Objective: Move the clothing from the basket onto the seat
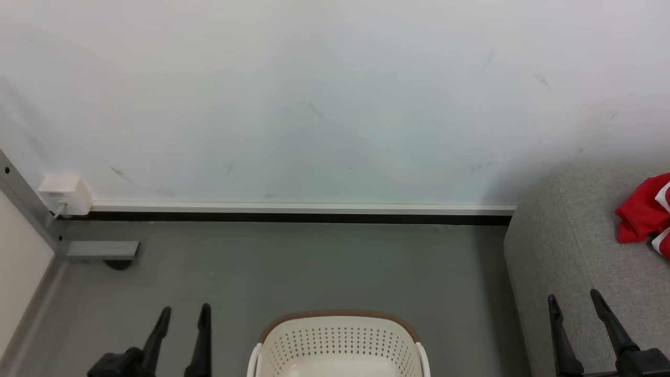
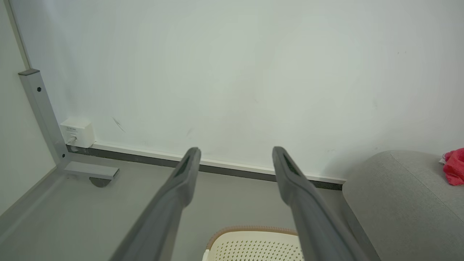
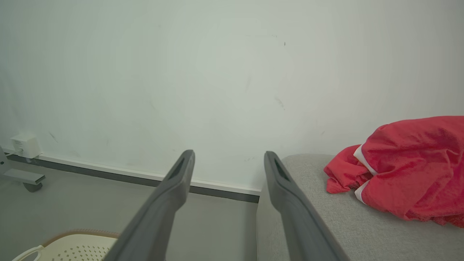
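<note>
**Clothing on seat, both claws released**

The red clothing (image 1: 643, 215) lies crumpled on the grey seat (image 1: 570, 246) at the far right, well apart from the basket (image 1: 340, 340), which stands near centre on the floor (image 1: 314, 262). The left gripper (image 1: 186, 309) and right gripper (image 1: 573, 296) flank it, fingers spread, grasping nothing.

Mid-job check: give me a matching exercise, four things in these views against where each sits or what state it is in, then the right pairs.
Things:
1. bright red fabric garment with white trim
2. cream-white perforated plastic basket with brown rim
3. left gripper
4. small white box

Place or state:
A. open, holding nothing
B. low on the white wall
C. lying on the light grey fabric sofa
D. standing on the grey floor

Pairs: 1-C, 2-D, 3-A, 4-B
</note>
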